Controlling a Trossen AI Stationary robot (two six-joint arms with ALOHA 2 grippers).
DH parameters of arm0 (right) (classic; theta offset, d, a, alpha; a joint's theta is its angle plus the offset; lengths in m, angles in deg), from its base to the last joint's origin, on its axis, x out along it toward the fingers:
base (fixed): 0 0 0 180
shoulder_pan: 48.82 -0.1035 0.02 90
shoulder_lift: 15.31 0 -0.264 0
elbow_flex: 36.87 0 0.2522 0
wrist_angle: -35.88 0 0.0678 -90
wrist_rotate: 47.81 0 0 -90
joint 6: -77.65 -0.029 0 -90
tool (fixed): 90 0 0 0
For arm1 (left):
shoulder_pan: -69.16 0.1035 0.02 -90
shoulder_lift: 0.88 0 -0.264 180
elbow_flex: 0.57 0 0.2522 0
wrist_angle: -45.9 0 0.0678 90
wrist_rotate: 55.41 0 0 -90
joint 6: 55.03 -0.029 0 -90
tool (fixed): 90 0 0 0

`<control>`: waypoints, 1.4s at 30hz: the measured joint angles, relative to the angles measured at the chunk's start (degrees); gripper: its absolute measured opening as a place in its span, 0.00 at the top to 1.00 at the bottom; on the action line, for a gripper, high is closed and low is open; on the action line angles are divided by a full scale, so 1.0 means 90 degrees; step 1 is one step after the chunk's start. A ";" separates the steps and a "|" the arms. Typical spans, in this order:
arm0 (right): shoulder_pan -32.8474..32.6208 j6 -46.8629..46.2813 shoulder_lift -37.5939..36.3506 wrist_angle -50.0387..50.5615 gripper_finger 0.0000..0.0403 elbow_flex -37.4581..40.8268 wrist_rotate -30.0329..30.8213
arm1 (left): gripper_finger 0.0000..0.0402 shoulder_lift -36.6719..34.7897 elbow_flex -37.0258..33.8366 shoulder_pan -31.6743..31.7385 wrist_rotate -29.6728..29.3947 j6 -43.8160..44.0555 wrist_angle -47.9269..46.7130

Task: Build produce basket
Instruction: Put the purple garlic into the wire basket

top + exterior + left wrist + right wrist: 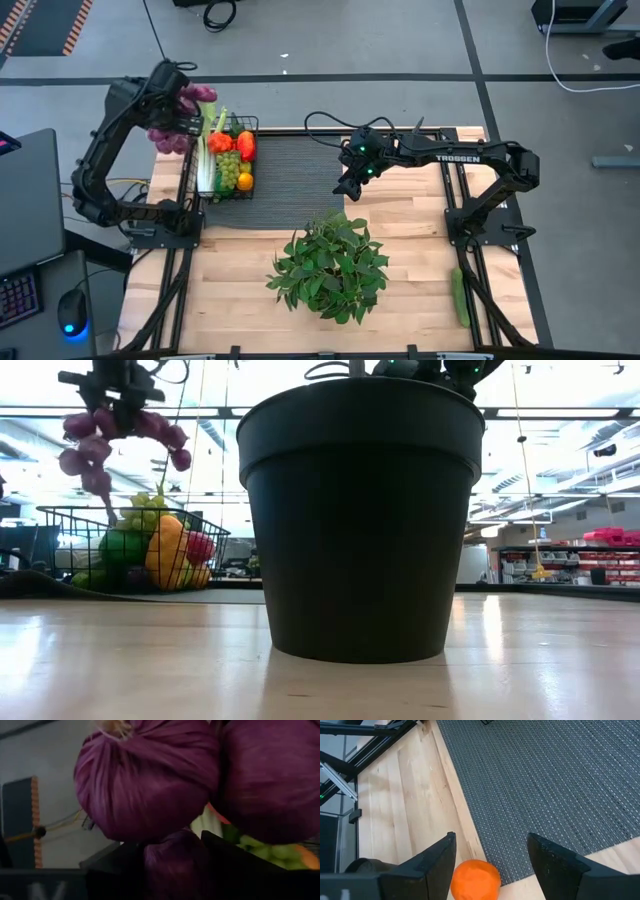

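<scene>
High view: left claw [178,110] pinches the bulb string [170,138], limp and light, held near its middle, just beside the basket [190,165]. Right claw [350,187] hangs spread over an orange [475,879].

High cam: straight down over whole counter [400,215]. Low cam: counter level, pot [362,510] right up close. Both catch the basket [226,158]. L wrist cam jammed against purple bulbs [150,780]; R wrist cam looks down on mat [545,780].
</scene>
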 joint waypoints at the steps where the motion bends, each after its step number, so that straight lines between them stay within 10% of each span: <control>1: 0.0000 0.0000 0.0000 0.0000 0.38 0.0000 -0.0002 | 0.54 -0.0007 0.0049 -0.0062 0.0009 0.0007 0.0000; 26: 0.0000 0.0165 0.0000 0.0007 0.38 0.0000 -0.0009 | 0.56 -0.0013 0.0394 -0.1763 -0.0941 -0.0199 0.0187; 42: 0.0002 0.0164 0.0000 0.0403 0.38 0.0000 -0.0190 | 0.56 0.0935 0.0392 -0.2301 -0.1706 -0.3557 0.1302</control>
